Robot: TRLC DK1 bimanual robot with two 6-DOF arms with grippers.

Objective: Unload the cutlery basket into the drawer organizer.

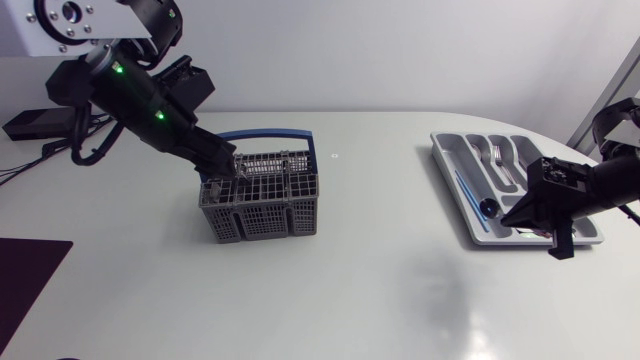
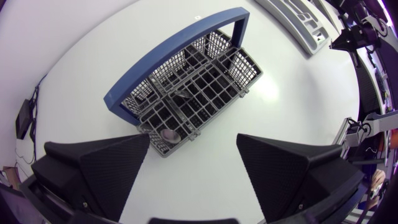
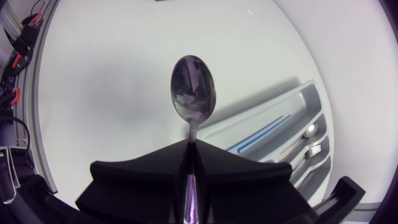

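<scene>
The grey cutlery basket (image 1: 270, 215) with a blue handle (image 1: 265, 134) stands left of the table's middle. My left gripper (image 1: 222, 172) hangs over its left end, open and holding nothing. In the left wrist view the basket (image 2: 208, 81) lies just ahead of the spread fingers (image 2: 112, 168), with a spoon bowl (image 2: 169, 134) in the nearest corner compartment. My right gripper (image 3: 191, 152) is shut on a metal spoon (image 3: 193, 93) whose bowl sticks out ahead. It hovers over the near left part of the grey drawer organizer (image 1: 445, 150), which holds forks (image 1: 498, 158).
A blue strip-like item (image 1: 468, 198) lies in the organizer's left slot. A dark mat (image 1: 28, 285) covers the table's front left corner. A black box with cables (image 1: 35, 125) sits at the back left.
</scene>
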